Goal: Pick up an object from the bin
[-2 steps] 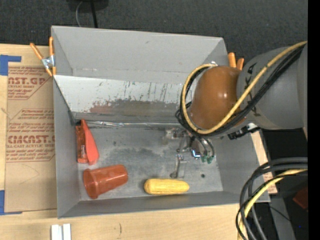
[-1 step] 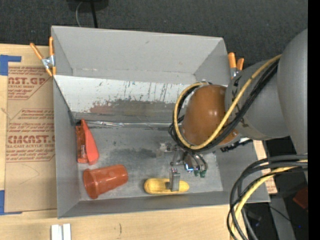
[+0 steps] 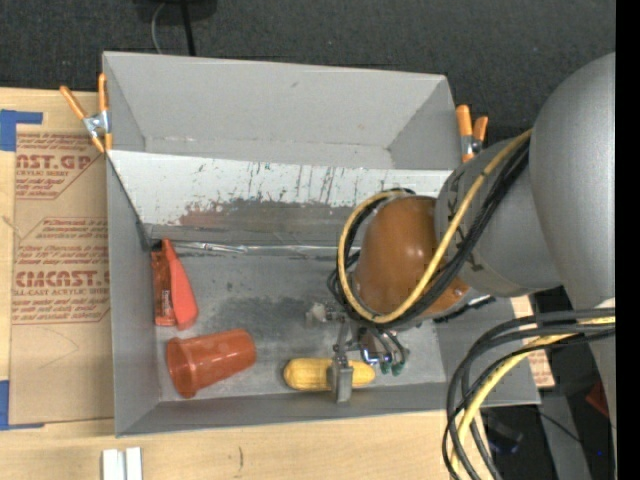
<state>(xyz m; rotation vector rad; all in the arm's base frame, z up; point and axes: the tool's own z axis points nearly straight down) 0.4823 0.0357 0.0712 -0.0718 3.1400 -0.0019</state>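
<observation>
My gripper (image 3: pixel 343 380) reaches down at the bin's front edge, right of the middle, its fingers standing on a yellow oblong thing (image 3: pixel 308 374) that lies along the front wall. The fingertips sit at that thing's right half; the view does not show a clear gap between them. Left of it lies an orange-red plastic cup (image 3: pixel 209 360) on its side, mouth toward the left corner. Farther left, against the left wall, rests an orange wedge-shaped tool (image 3: pixel 172 285).
The arm with its brown wrist cover and yellow-black cables hangs over the bin's right half and hides the floor there. The bin's back slope and middle floor are bare, scratched metal.
</observation>
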